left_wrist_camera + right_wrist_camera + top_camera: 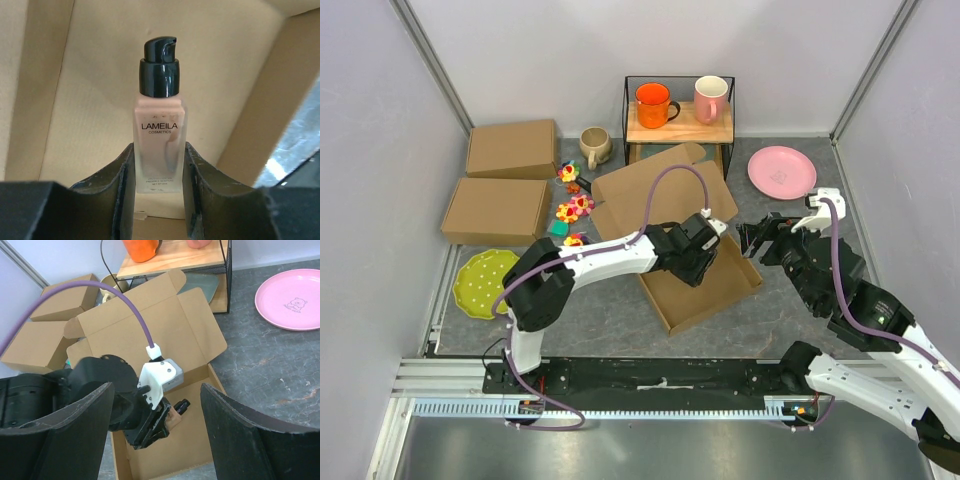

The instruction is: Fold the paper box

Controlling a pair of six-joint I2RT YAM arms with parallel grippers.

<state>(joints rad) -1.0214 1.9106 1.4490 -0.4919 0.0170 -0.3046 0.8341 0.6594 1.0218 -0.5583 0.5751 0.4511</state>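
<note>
Paper box [720, 288] mid-bench, tray walls up, lid flung back flat, not closed. Left pincer [159, 151] grips makeup bottle [160, 127] low inside tray. Right pincer [752, 240] wide, empty, just beside box. Lid fold and tuck left, by my guess.

shelf [678, 128]: wire-framed, wooden board, set against back wall [620, 45] | side walls [380, 150]: pale, plain, seen left and right of shelf | posts [432, 62]: metal, fixed at corners flanking shelf | tabletop [770, 310]: mottled grey, spread before shelf | light: even, soft

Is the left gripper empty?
No, the left gripper is shut on a pump bottle, a finger on each side.
</note>
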